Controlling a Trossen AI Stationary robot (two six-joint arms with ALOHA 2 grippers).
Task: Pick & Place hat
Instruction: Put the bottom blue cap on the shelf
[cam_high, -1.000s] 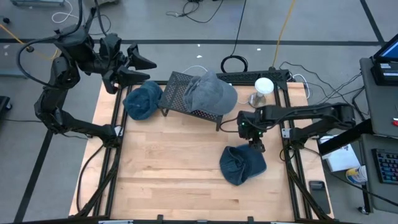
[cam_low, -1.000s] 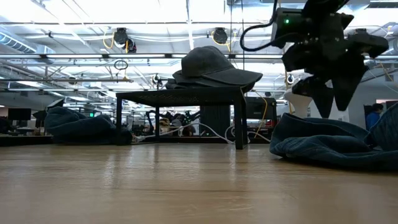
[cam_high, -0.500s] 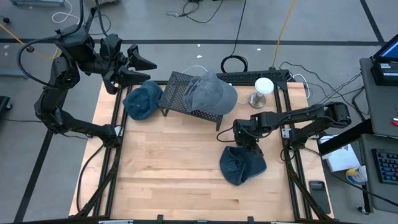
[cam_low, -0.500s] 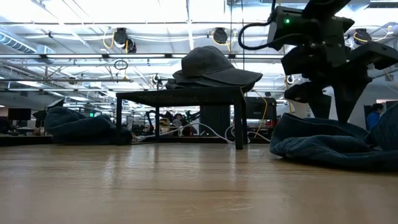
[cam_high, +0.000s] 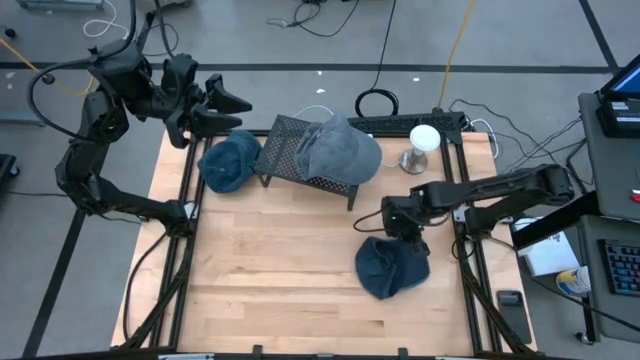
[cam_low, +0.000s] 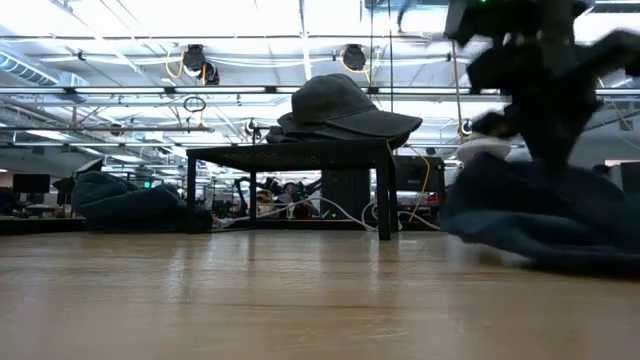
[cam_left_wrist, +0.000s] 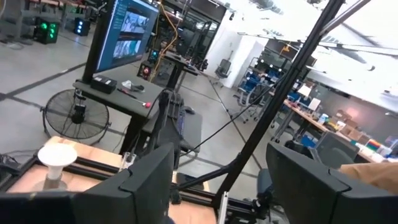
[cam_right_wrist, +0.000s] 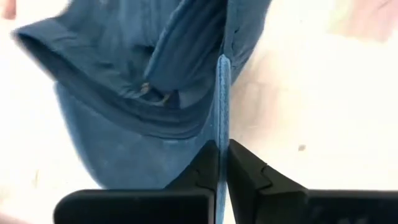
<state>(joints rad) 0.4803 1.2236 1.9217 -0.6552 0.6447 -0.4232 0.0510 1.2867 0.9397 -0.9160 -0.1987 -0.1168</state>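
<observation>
A blue hat lies crumpled on the wooden table at the right, and it also shows in the low view. My right gripper stands over its far edge, shut on it. A grey hat rests on a black mesh rack at the back middle. A second blue hat lies left of the rack. My left gripper is open and empty in the air beyond the table's far left corner. My right gripper pinches a thin edge of the blue hat, seen edge-on, between its two fingers. The fingers come from above, pointing down, at the hat's far side. The rest of the hat spreads below the fingers and toward the table's near edge.
A white mushroom-shaped stand is at the back right, close to the right arm. Black frame rails run along the table's sides. Bare wood lies in the middle and front left.
My right gripper has swung a little toward the table's near edge, ending over the blue hat's far edge. In the low view the hat's outline has shifted and it blurs together with the gripper.
</observation>
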